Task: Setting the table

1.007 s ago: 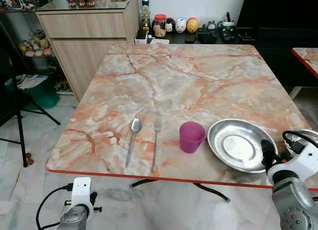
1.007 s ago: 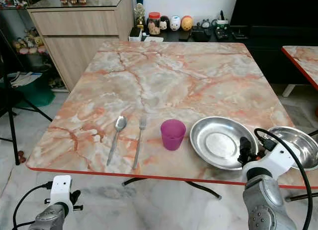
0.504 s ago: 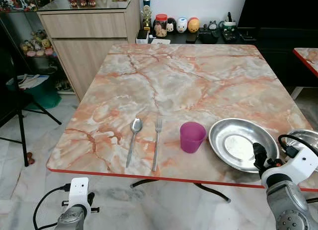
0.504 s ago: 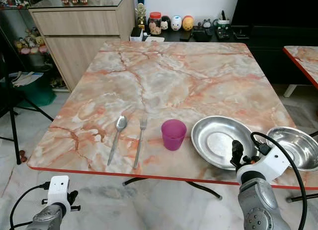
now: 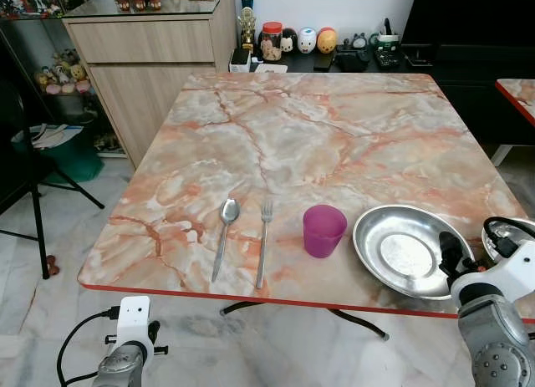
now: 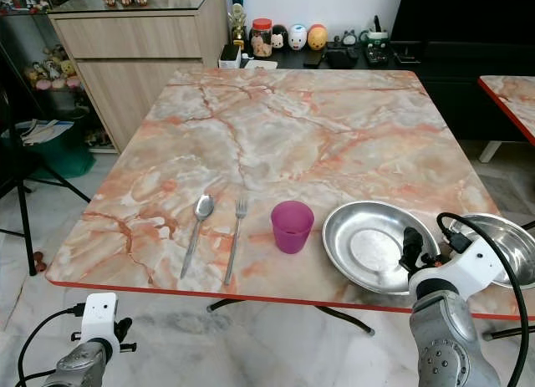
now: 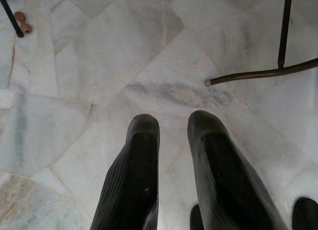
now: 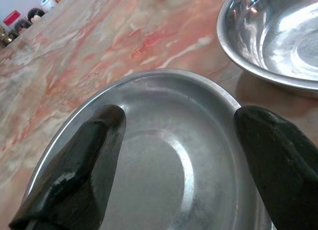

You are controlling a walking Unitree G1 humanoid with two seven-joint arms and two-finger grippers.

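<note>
The right gripper (image 8: 174, 155) is seen at the near-right edge of the table (image 5: 301, 145), its fingers (image 8: 79, 160) spread wide w/ nothing held between them, poised just over the near rim of the plate (image 5: 407, 252). The plate, a shallow steel dish, lies directly ahead of the fingertips; whether the tips touch its rim cannot be told. Just beyond the plate, on the gripper's outer side, a steel bowl (image 8: 278, 36) is set on the table, near the plate but apart from it. To the gripper's inner side, past the plate, a purple cup (image 5: 323, 230) stands upright, close to the plate w/o touching. Further that way a fork (image 5: 263, 243) and then a spoon (image 5: 223, 236) are laid side by side, approx. parallel, handles toward the table's near edge. A cabinet (image 5: 142, 65) and a low shelf w/ small jars and figures (image 5: 292, 41) are seen well beyond the table's far side. The left gripper (image 7: 171, 125) hangs idle below table level, pointed at the marble floor (image 7: 99, 66), its fingers a narrow gap apart, empty.
</note>
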